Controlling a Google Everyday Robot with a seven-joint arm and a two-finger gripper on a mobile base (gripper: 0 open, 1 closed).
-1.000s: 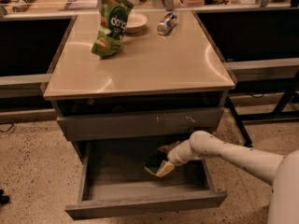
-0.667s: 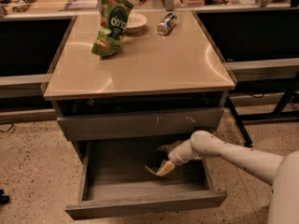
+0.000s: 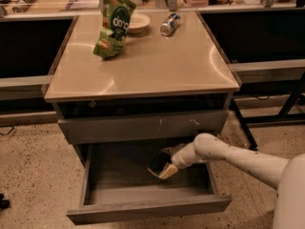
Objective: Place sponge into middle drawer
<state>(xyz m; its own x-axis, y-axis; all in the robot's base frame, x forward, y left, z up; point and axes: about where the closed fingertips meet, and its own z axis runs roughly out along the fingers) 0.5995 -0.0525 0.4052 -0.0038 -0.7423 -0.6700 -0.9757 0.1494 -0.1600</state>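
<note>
The middle drawer (image 3: 143,213) is pulled out below the cabinet top, wide, shallow and grey with a plain front. My gripper (image 3: 167,162) reaches from the right into the drawer's right half. It is opening around the sponge (image 3: 162,168), dark green on top with pale yellow foam below, tilted just above the drawer floor.
The closed drawer front (image 3: 143,126) with pale scratches sits above the open drawer. On the beige cabinet top (image 3: 143,66) stand a green snack bag (image 3: 113,26), a small white bowl (image 3: 137,22) and a lying can (image 3: 169,24). Dark shelving flanks both sides.
</note>
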